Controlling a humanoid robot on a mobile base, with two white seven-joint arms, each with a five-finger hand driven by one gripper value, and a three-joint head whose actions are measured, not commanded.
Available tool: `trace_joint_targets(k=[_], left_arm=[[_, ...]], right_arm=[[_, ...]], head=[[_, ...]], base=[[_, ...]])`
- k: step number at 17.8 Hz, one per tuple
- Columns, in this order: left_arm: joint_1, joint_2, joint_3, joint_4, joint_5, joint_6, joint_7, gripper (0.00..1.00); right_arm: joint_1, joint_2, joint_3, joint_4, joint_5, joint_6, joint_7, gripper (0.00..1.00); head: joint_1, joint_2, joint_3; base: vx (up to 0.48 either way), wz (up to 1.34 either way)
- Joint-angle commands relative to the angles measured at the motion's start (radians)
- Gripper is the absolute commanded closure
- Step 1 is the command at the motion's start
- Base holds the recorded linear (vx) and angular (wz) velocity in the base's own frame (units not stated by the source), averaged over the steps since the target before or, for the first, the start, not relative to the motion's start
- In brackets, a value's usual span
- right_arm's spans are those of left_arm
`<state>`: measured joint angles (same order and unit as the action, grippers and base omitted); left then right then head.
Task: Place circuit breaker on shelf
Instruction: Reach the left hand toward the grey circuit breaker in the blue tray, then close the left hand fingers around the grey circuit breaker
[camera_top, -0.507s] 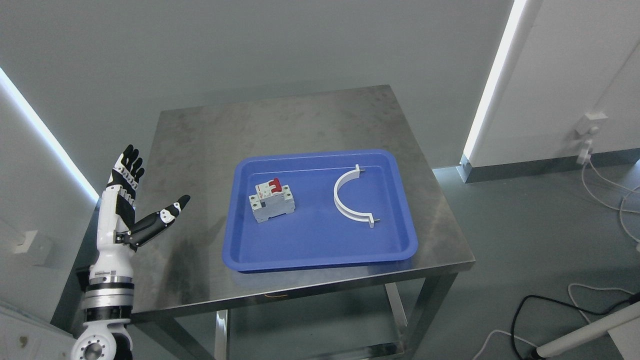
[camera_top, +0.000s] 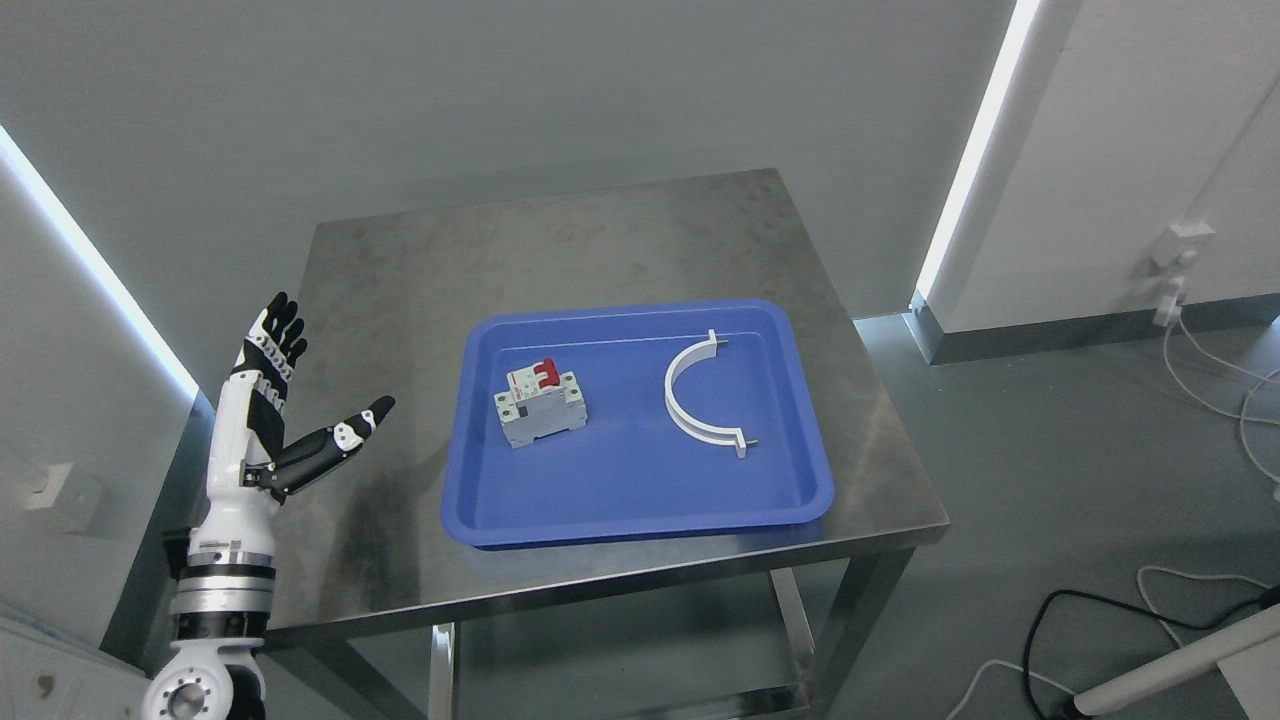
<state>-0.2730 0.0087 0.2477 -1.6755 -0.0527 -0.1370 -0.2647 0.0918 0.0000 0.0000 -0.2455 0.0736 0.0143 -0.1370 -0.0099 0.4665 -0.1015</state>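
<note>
Steel table (camera_top: 420, 290); my left hand (camera_top: 275, 420) spread wide, empty. Reach right over tray rim (camera_top: 455, 500), pinch circuit breaker (camera_top: 540, 402) by grey sides, clear of red lever.

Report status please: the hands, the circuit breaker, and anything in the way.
Left hand open, raised left of blue tray, holding nothing. Right hand not in view. Circuit breaker upright in tray, untouched. White curved bracket beside it, apart; nothing blocking.

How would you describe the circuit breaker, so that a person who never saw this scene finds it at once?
On the steel table lies a blue tray. In its left half stands the circuit breaker, a small grey-white block. Its red switch on top sets it apart from the white curved bracket to its right.
</note>
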Motion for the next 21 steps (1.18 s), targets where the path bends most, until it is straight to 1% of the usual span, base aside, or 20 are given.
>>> trace_joint_targets(k=[1, 4, 6, 8, 9, 10, 13, 15, 16, 17, 20, 21], left_arm=[[-0.067, 0.109, -0.056, 0.002, -0.006, 0.069, -0.161, 0.01], [-0.100, 0.221, -0.154, 0.002, -0.013, 0.092, -0.221, 0.01], [-0.103, 0.255, -0.202, 0.002, -0.059, 0.092, -0.246, 0.01], [-0.092, 0.246, -0.218, 0.002, -0.130, 0.094, -0.306, 0.01], [-0.092, 0.240, -0.243, 0.002, -0.137, 0.096, -0.344, 0.02], [-0.092, 0.231, -0.266, 0.002, -0.138, 0.105, -0.353, 0.02], [-0.106, 0.171, -0.301, 0.002, -0.156, 0.187, -0.355, 0.02], [-0.115, 0.128, -0.326, 0.002, -0.206, 0.223, -0.357, 0.03], [-0.121, 0.116, -0.341, 0.002, -0.238, 0.237, -0.357, 0.06], [-0.123, 0.106, -0.358, 0.002, -0.260, 0.256, -0.360, 0.06], [-0.150, 0.093, -0.363, 0.005, -0.297, 0.327, -0.360, 0.09], [-0.161, 0.083, -0.360, 0.020, -0.318, 0.333, -0.360, 0.10]], right_arm=[[0.000, -0.017, 0.020, 0.000, 0.000, 0.064, 0.000, 0.00], [0.000, -0.017, 0.020, 0.000, 0.000, 0.064, 0.000, 0.00], [0.000, -0.017, 0.020, 0.000, 0.000, 0.064, 0.000, 0.00], [0.000, -0.017, 0.020, 0.000, 0.000, 0.064, 0.000, 0.00], [0.000, -0.017, 0.020, 0.000, 0.000, 0.064, 0.000, 0.00], [0.000, -0.017, 0.020, 0.000, 0.000, 0.064, 0.000, 0.00], [0.000, -0.017, 0.020, 0.000, 0.000, 0.064, 0.000, 0.00], [0.000, -0.017, 0.020, 0.000, 0.000, 0.064, 0.000, 0.00], [0.000, -0.017, 0.020, 0.000, 0.000, 0.064, 0.000, 0.00], [0.000, -0.017, 0.020, 0.000, 0.000, 0.064, 0.000, 0.00], [0.000, -0.017, 0.020, 0.000, 0.000, 0.064, 0.000, 0.00], [0.000, -0.017, 0.020, 0.000, 0.000, 0.064, 0.000, 0.00]], head=[[0.0000, 0.000, 0.000], [0.0000, 0.000, 0.000], [0.0000, 0.000, 0.000], [0.0000, 0.000, 0.000], [0.0000, 0.000, 0.000], [0.0000, 0.000, 0.000], [0.0000, 0.000, 0.000], [0.0000, 0.000, 0.000], [0.0000, 0.000, 0.000], [0.0000, 0.000, 0.000], [0.0000, 0.000, 0.000], [0.0000, 0.000, 0.000]], base=[[0.000, 0.00], [0.000, 0.00], [0.000, 0.00], [0.000, 0.00], [0.000, 0.00], [0.000, 0.00], [0.000, 0.00], [0.000, 0.00], [0.000, 0.00], [0.000, 0.00], [0.000, 0.00], [0.000, 0.00]])
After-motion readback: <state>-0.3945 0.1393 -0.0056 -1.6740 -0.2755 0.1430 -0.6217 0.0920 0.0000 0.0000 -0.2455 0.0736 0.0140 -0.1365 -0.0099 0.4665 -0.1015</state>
